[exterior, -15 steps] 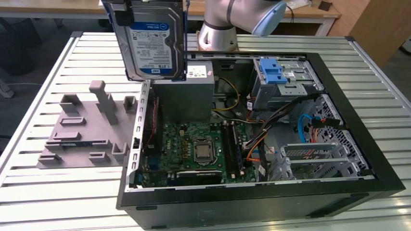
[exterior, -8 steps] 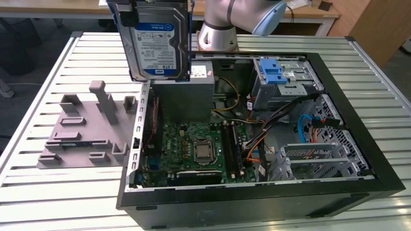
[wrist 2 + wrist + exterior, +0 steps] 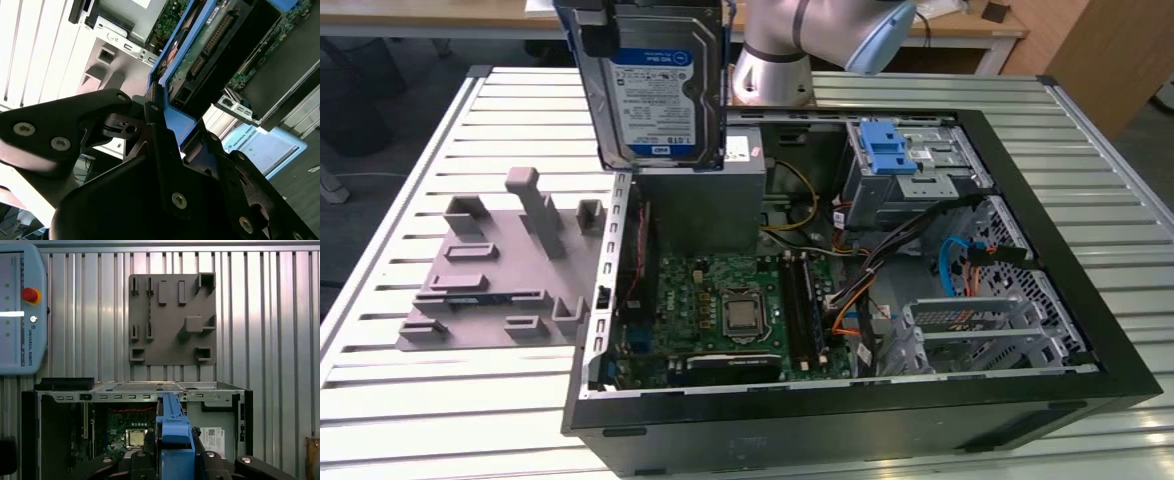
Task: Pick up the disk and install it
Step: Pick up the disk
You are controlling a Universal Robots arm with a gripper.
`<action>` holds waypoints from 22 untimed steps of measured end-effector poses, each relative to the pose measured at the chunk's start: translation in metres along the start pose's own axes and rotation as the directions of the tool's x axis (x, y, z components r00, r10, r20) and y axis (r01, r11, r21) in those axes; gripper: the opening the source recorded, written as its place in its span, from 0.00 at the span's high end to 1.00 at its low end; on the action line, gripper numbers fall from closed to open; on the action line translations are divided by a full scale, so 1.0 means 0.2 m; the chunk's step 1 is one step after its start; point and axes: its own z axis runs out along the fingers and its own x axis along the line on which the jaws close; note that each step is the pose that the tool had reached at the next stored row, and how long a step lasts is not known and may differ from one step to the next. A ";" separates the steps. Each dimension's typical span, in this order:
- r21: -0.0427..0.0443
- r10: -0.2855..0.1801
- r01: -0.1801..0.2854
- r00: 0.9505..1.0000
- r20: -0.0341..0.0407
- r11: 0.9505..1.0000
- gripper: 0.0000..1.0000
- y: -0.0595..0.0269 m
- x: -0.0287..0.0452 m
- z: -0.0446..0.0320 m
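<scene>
I see one disk (image 3: 660,85), held upright in the air with its blue-and-white label towards the exterior camera. The blue carrier frame runs round its edges. It hangs above the far corner of the single open computer case (image 3: 854,425) on the exterior view's left, over the one grey power supply box (image 3: 700,205). It sits in no bay.

In the second wrist view the one gripper (image 3: 172,122) has its two black fingers (image 3: 159,150) pinching the blue frame from either side. The green circuit board on the disk's underside shows beyond them. The one arm (image 3: 821,40) rises behind the case in the exterior view.

The case lies on its side on the slatted metal worktop (image 3: 454,400) with its side panel off. Inside it I count:
- one green motherboard (image 3: 720,290) with one processor socket (image 3: 740,315)
- one bright blue latch (image 3: 887,150) at the far end
- one silver drive cage (image 3: 974,325) towards the exterior view's right
- loose cables between the board and the cage

Beside the case, on the exterior view's left, lies one grey fixture plate (image 3: 480,290) with several raised pegs and brackets, and I see one thin memory stick held in them. In the first wrist view, one teach pendant (image 3: 22,310) with one red stop button (image 3: 30,295) rests on the worktop, apart from the plate.
</scene>
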 end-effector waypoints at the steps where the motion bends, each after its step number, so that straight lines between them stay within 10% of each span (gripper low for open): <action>1: 0.000 0.000 0.000 1.000 0.000 1.000 0.64 -0.006 0.002 0.000; 22: 0.000 0.000 0.000 1.000 0.000 1.000 0.64 -0.124 0.028 -0.003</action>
